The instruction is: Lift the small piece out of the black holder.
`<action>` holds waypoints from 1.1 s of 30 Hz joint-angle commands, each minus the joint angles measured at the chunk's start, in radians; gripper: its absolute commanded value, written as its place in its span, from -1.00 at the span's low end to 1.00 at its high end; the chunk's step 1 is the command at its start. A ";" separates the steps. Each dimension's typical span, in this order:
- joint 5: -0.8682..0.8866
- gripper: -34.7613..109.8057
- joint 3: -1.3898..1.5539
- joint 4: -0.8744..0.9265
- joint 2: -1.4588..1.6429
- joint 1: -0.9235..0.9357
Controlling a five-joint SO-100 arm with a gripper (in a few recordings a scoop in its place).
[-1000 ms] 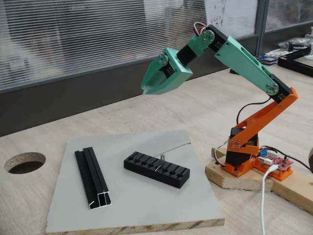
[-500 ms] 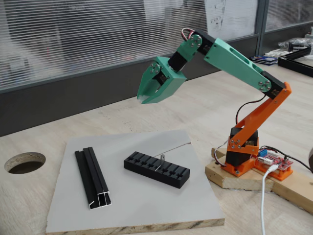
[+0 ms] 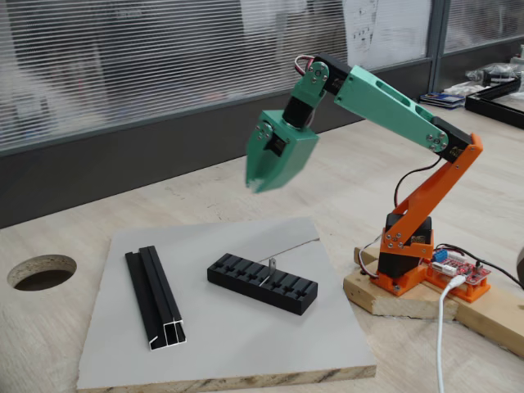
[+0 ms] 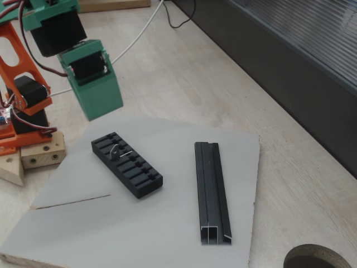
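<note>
Pale wooden table (image 3: 74,327) stretched below a dark wall panel and windows covered with horizontal blinds, and a round hole (image 3: 41,271) was cut through it at the left of a fixed view. On the table lay a grey board (image 3: 237,344) with a raw chipboard edge and a thin saw cut running in from one side.

Two dark items rested on the board, well apart. Toward the arm's side was the black holder (image 3: 262,282), a rectangular block with a row of parallel slots across its top. The small piece (image 3: 271,267), a thin silvery strip, stood up out of one of the middle slots; in the other fixed view it appeared bent, with a short end sticking out sideways over the holder (image 4: 127,164). Farther from the arm lay a long black grooved rail (image 3: 154,297) with bright cut ends, flat on the board (image 4: 212,192).

The arm had an orange base (image 3: 405,254) fixed to a wooden block (image 3: 393,296), and green upper links. Its green jaws (image 3: 262,182) pointed downward in the air above the board, clear of the holder and touching nothing. They were slightly blurred, and they were pressed nearly together. Nothing was seen between them.
</note>
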 commanded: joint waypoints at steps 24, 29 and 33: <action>-0.161 -0.39 0.006 0.181 -0.060 0.003; -0.161 -0.39 0.006 0.189 -0.049 0.003; -0.161 -0.39 0.006 0.189 -0.066 0.003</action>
